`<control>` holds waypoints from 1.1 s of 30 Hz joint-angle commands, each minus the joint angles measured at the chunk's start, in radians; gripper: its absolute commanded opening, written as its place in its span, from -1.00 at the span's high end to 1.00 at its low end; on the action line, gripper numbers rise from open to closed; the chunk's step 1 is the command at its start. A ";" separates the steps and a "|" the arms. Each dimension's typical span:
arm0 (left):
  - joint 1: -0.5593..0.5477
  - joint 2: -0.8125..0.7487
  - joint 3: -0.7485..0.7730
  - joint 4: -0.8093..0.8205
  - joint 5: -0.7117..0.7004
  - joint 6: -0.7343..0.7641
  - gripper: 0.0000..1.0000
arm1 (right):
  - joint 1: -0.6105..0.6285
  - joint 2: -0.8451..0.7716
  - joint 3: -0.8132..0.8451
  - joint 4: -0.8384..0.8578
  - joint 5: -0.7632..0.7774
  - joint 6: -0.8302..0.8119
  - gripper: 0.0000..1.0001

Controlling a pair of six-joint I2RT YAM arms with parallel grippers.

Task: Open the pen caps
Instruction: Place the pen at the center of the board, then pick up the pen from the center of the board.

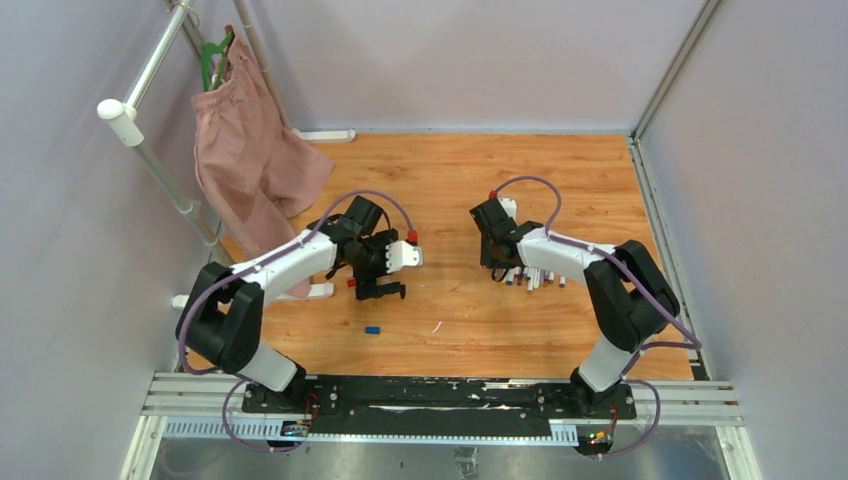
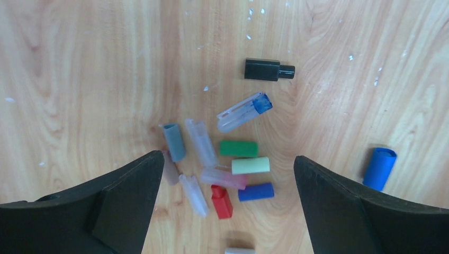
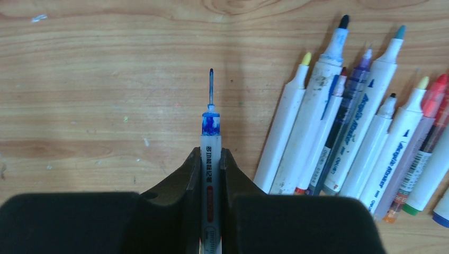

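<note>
Right claw clamped on blue pen, nib bare. Left claw apart, over pen caps heaped on bench. Step: this pen looks done. Next, probably: lay it beside the uncapped pens, then grasp a capped one.

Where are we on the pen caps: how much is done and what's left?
Mostly done, it seems. Done: loose caps lie heaped under the open left gripper, and the markers beside the right gripper show bare tips. In hand: the right gripper is shut on a blue pen, already uncapped. Left: setting that pen down; the marker ends cut off at the frame edge cannot be checked.
</note>
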 commanded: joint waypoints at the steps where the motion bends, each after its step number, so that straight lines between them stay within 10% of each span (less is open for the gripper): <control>1: -0.006 -0.099 0.103 -0.108 0.048 -0.068 -1.00 | 0.014 0.034 0.000 -0.009 0.124 0.018 0.86; 8: -0.006 -0.251 0.191 -0.167 0.002 -0.177 -1.00 | 0.013 0.020 -0.028 -0.048 0.122 0.014 0.26; 25: -0.006 -0.322 0.309 -0.262 -0.108 -0.299 -1.00 | -0.053 -0.138 0.080 -0.086 0.003 -0.086 0.26; 33: -0.006 -0.357 0.305 -0.261 -0.097 -0.316 -1.00 | -0.190 0.072 0.344 -0.095 -0.042 -0.229 -0.02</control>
